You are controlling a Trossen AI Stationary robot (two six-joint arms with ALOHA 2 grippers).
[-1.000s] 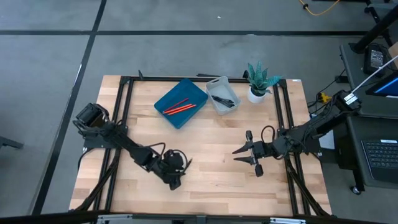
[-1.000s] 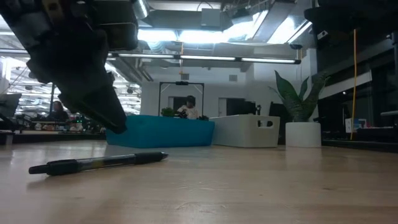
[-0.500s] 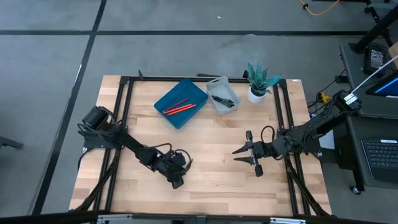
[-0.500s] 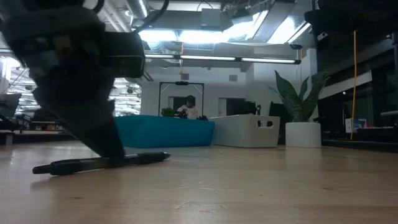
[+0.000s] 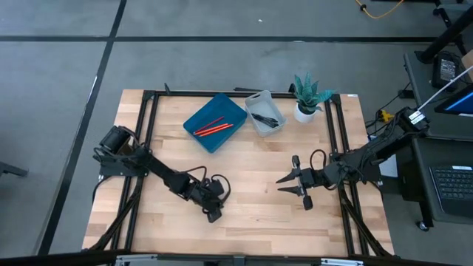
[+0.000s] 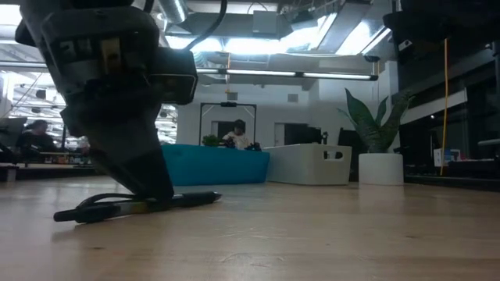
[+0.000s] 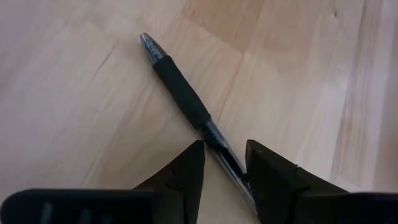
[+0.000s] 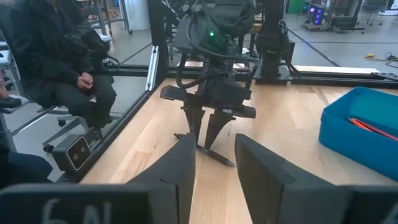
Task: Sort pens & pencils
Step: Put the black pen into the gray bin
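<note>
three red pencils (image 5: 213,127) already lie in the blue tray (image 5: 198,118), pens (image 5: 266,118) in the white bin (image 5: 253,98). one pen (image 7: 186,99) remains lower left on the table (image 5: 259,214); the left gripper (image 7: 224,167) straddles it, fingers apart. the right gripper (image 5: 290,185) waits wide at right.

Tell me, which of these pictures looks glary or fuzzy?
Low view: bright ceiling lights glare behind, and the left claw looms dark and soft over the thin black plastic pen. Left wrist view: the pen's tip is crisp, the fingers blurred. High view: evenly lit.
</note>
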